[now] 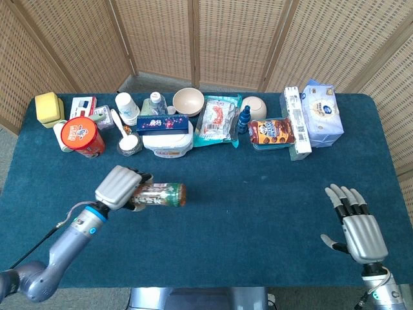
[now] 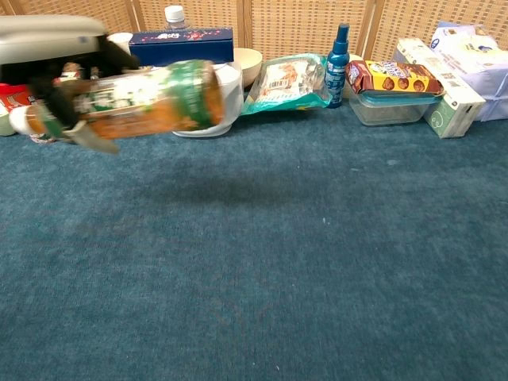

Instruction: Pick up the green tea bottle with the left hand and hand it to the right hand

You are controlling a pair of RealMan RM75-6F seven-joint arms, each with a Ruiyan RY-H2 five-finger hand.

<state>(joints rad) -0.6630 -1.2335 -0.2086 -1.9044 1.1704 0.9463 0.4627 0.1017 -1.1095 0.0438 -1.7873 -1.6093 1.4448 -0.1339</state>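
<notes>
Left hand point(image 1: 120, 188) grasping the brown, green-labelled plastic tea bottle point(image 1: 158, 194) sideways above the blue desk point(image 1: 258, 194); right hand point(image 1: 359, 227) released, fingers spread, well apart. Grip apparently near one end; bottle could tip or slip during the handover.

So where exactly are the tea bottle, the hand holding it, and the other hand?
tea bottle point(image 1: 161, 194), head view, on its label, clear of the fingers.
left hand point(image 1: 119, 187), head view, on its back.
right hand point(image 1: 360, 232), head view, on its back, fingers spread.
</notes>
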